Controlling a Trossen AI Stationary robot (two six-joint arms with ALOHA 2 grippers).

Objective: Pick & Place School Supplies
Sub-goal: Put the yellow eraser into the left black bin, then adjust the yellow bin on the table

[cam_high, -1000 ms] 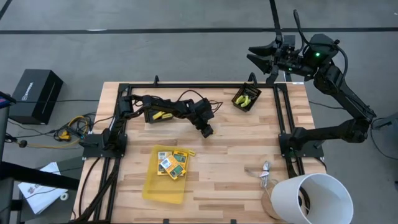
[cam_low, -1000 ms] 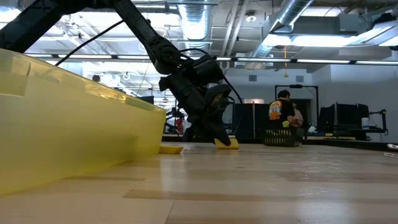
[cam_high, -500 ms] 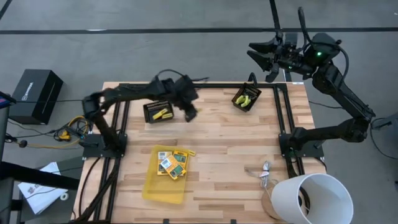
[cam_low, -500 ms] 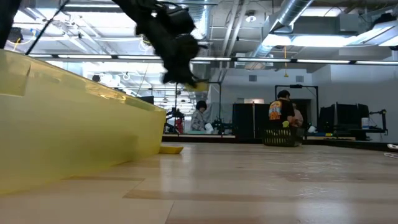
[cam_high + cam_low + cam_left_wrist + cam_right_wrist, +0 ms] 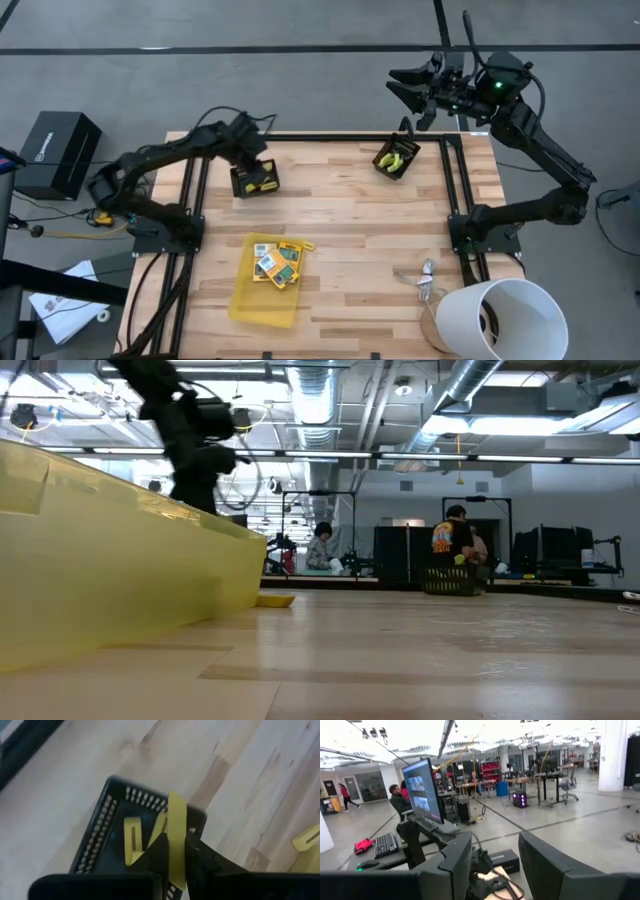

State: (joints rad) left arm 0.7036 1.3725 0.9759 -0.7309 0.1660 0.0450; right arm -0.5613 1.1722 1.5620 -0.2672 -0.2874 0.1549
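On the table (image 5: 340, 230), toward the left rear: a bin (image 5: 254, 181) with sticks (image 5: 262, 186) inside. Directly above that bin: the left gripper (image 5: 250, 160), with one stick (image 5: 176, 837) upright between its fingers. At the right rear: a second bin (image 5: 396, 159) with scissor-like tools (image 5: 393, 160) inside. Near the front, left of centre: a tray (image 5: 267, 282) with printed boxes (image 5: 277, 263) lying in its rear part. At the front right: clips (image 5: 425, 280), and just beside them a bucket (image 5: 503, 318) over the corner. Beyond the rear edge, off the table, raised: the right gripper (image 5: 415, 88).
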